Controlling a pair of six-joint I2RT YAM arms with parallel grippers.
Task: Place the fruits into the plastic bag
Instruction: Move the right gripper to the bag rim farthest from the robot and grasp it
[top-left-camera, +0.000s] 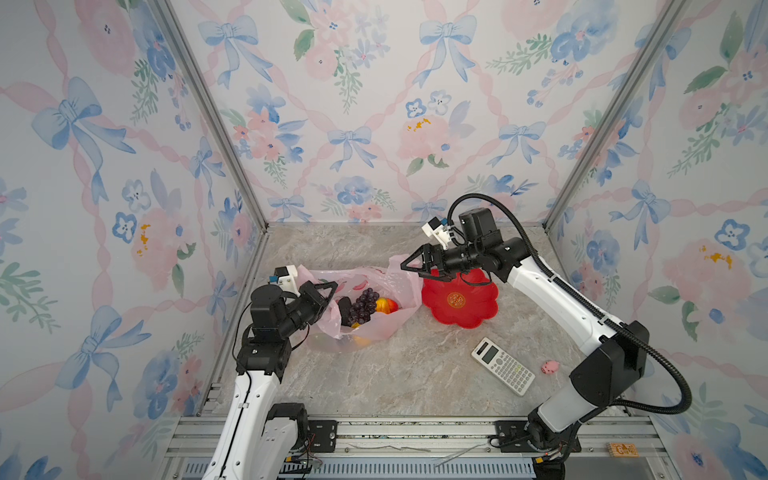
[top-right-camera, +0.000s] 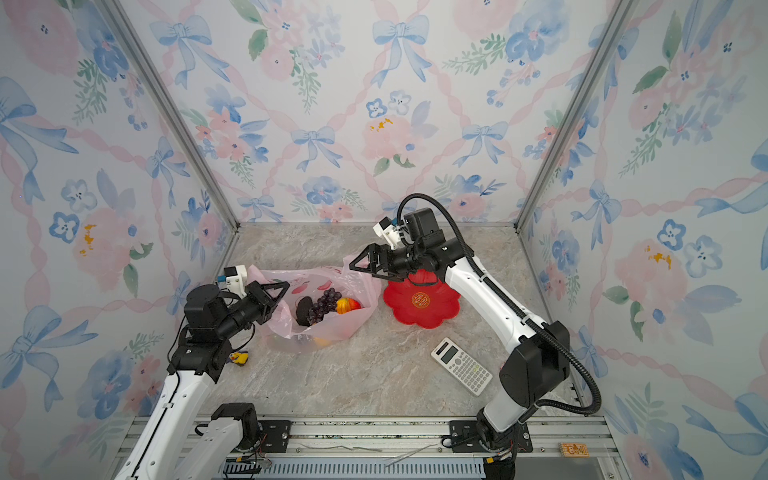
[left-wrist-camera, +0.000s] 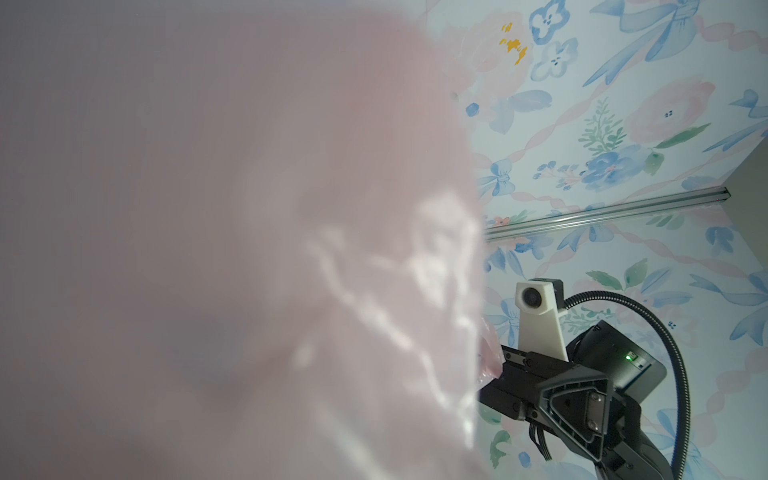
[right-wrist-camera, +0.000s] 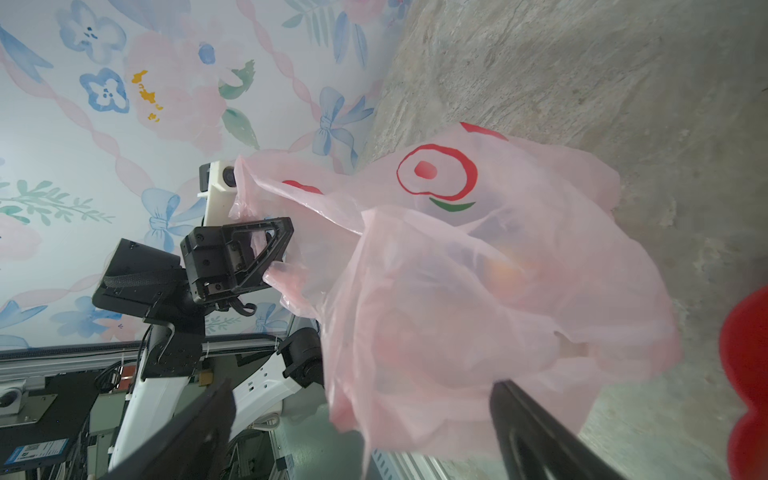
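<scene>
Now, left gripper (top-left-camera: 330, 291) clamped on plastic bag (top-left-camera: 376, 328) (fruits (top-left-camera: 365, 307) inside), right gripper (top-left-camera: 409, 268) apart.

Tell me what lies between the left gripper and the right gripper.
The plastic bag: its raised pink rim stretches from the left gripper, shut on one edge, toward the open right gripper. Both top views show this.

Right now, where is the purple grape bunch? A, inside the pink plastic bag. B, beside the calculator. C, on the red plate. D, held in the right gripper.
A: in a top view the grape bunch lies inside the open mouth of the plastic bag.
</scene>
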